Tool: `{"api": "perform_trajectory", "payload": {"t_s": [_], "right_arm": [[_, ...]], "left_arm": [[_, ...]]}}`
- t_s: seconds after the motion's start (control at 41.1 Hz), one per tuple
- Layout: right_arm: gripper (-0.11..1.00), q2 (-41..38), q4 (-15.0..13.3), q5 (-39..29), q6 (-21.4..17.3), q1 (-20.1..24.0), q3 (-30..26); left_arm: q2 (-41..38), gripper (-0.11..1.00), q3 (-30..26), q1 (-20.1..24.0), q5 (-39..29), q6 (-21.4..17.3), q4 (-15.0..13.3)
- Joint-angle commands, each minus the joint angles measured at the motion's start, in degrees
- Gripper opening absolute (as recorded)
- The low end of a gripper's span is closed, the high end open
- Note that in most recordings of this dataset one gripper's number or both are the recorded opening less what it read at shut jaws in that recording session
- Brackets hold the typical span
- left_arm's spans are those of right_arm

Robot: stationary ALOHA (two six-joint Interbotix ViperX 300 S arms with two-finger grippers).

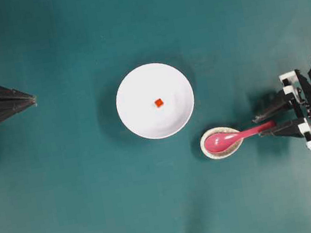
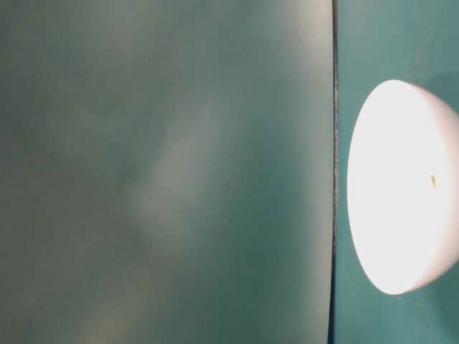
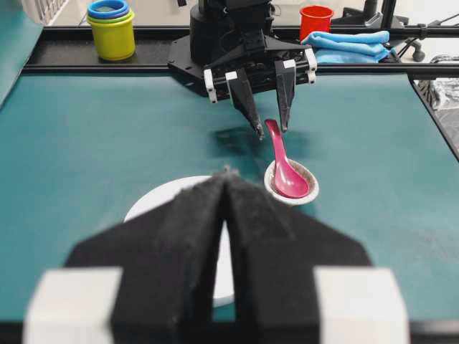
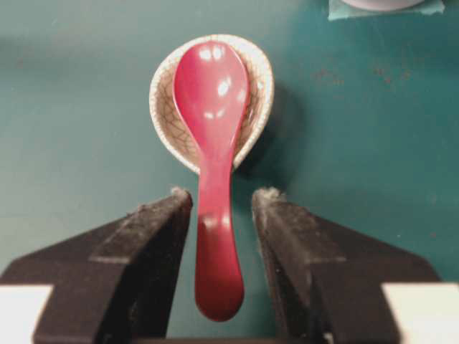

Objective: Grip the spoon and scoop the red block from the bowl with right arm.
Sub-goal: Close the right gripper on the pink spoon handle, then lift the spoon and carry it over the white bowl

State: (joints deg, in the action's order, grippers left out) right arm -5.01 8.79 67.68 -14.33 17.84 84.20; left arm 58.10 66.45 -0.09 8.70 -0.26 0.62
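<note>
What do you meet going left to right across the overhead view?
Left gripper → white bowl with the red block inside → small speckled dish holding the pink spoon → right gripper, its fingers either side of the spoon handle.

One view looks straight down, one sits sideways near the bowl, both wrist views share the spoon.

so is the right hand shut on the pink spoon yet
No, open: the right hand straddles the glossy pink spoon's handle, with gaps showing on both sides.
</note>
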Motion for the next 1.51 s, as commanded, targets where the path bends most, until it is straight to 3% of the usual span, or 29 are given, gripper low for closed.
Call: {"api": "perform_trajectory", "payload": {"t_s": [0.0,0.705,0.972,1.191,1.312,1.482], "right_arm": [[0.48,0.26,0.09,-0.7,-0.53,0.53,-0.35],[0.47,0.26,0.09,-3.87,-0.44,0.53,-0.97],[0.25,0.26,0.0,-3.87,-0.26,0.53,-1.14],[0.23,2.9,0.09,-4.57,-0.35,0.62,-2.72],[0.23,6.94,0.09,-9.76,-0.09,0.53,-4.92],[0.23,15.82,0.09,-26.46,1.49,-0.53,-10.63]], "left_arm": [[-0.18,0.0,-1.76,0.0,0.09,-0.09,0.18],[-0.18,0.0,-1.76,0.0,-1.49,-0.09,0.09],[-0.18,0.0,-1.67,0.09,-2.55,-0.18,0.09],[-0.18,0.0,-1.85,0.0,-2.64,0.35,0.09],[0.35,0.0,-1.93,0.0,-2.64,0.62,0.09],[1.93,0.0,-2.2,0.0,-3.08,0.88,0.09]]}}
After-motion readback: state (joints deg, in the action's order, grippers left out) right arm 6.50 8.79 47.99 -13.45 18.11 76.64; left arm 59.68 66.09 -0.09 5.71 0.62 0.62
